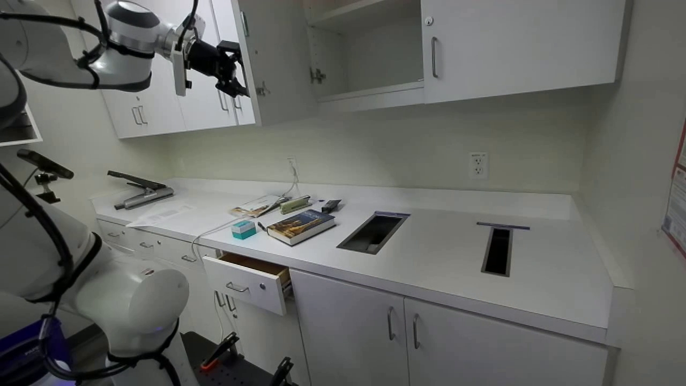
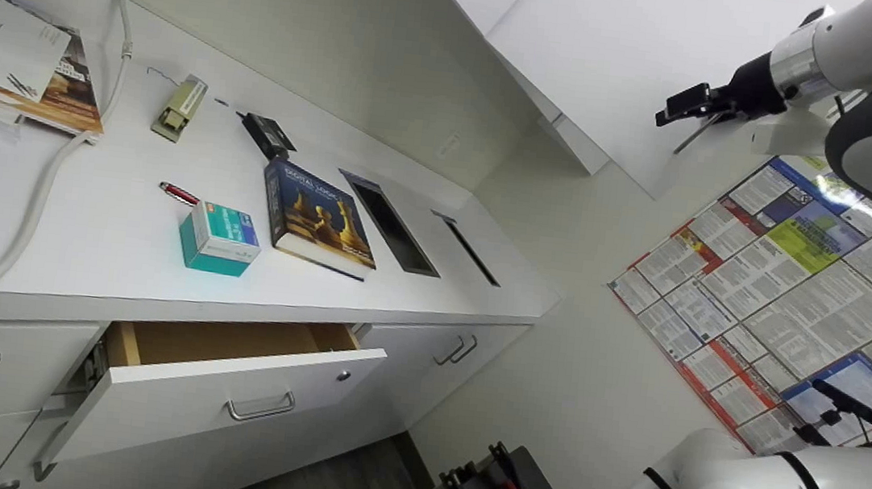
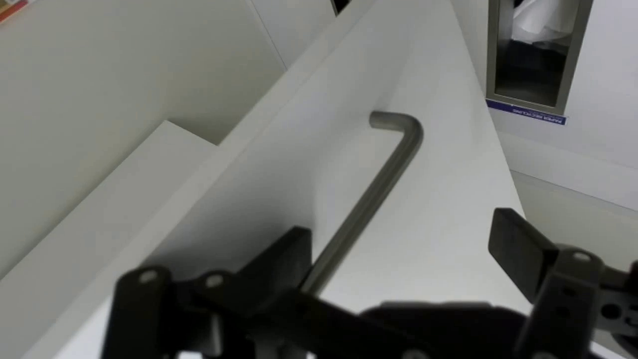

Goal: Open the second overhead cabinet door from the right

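The second overhead cabinet door from the right stands swung out, with the shelves of the cabinet showing behind it. Its outer face shows in an exterior view. Its bar handle runs diagonally through the wrist view and also shows in an exterior view. My gripper is open, its fingers wide apart. The handle passes between the fingers, close along the left finger; I cannot tell whether they touch. The gripper is at the door's outer side in both exterior views. The handle's near end is hidden by the gripper.
The rightmost overhead door is closed. More closed overhead doors are behind the arm. Below, a drawer is pulled out. The counter holds a book, a teal box, staplers and papers, and has two cut-out slots.
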Controlling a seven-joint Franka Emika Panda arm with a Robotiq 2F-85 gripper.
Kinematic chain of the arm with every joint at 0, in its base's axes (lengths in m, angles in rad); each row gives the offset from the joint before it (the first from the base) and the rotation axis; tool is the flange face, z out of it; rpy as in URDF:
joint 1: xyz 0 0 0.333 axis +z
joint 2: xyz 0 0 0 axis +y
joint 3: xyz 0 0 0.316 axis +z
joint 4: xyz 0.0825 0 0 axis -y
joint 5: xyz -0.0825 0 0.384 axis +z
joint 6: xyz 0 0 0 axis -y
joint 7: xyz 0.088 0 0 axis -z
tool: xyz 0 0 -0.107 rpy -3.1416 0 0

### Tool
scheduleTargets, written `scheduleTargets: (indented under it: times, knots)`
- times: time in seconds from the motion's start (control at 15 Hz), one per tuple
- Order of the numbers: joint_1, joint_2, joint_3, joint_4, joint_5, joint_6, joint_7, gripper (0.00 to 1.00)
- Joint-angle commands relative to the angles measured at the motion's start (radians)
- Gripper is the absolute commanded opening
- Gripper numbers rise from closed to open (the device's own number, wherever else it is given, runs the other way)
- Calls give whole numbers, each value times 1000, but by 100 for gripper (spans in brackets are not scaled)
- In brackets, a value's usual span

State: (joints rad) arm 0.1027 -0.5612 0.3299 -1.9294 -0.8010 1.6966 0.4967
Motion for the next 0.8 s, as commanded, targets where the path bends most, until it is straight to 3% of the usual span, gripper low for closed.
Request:
scheduleTargets:
  times: [0.0, 0.33, 0.73]
  knots:
    - [2, 44, 65, 17, -125, -11, -57, 100]
    - [50, 64, 108, -9, -267, -85, -106, 100]
    - [116, 44, 33, -64, -353, -77, -172, 100]
